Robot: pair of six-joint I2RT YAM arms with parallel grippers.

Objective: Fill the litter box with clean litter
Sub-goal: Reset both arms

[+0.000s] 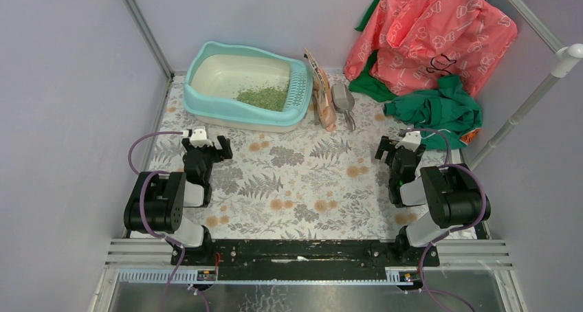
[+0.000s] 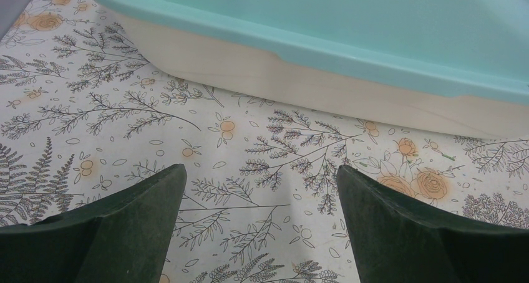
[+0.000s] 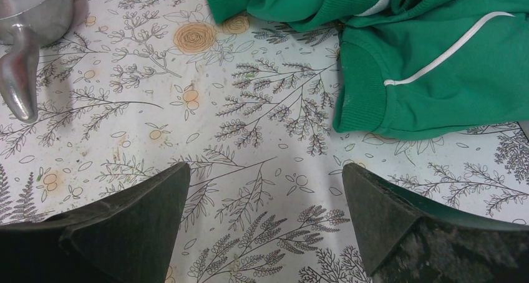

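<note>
Litter [image 1: 265,97] is lying as a small green heap inside the litter box [image 1: 206,51], which is sitting in the upper left of the overhead view, at the far side of the bench [image 1: 302,188]. The heap is covering only the patch of basin beside the grille. Most of the cream floor is showing bare, but I am judging the filling as finished, with no more pouring left to do. Just right of the box a peach-pink paper bag [image 1: 320,92] is standing, and a grey scoop [image 1: 342,97] is lying beside it. A pink printed cloth [image 1: 433,34] and a green garment [image 1: 440,107] are crowding the upper right corner. The left hand [image 1: 204,144] and the right hand [image 1: 401,147] are both hanging released, jaws spread wide, grasping nothing, well apart from bag and scoop.

Looking through the left wrist camera, the box's teal rim and cream wall are filling the top of the frame, with only patterned cloth lying between the spread fingers [image 2: 134,224].

Looking through the right wrist camera, the scoop is showing at the upper left edge and the green garment is spreading across the upper right. The garment is lying near that hand but is not blocking its path to the scoop.
</note>
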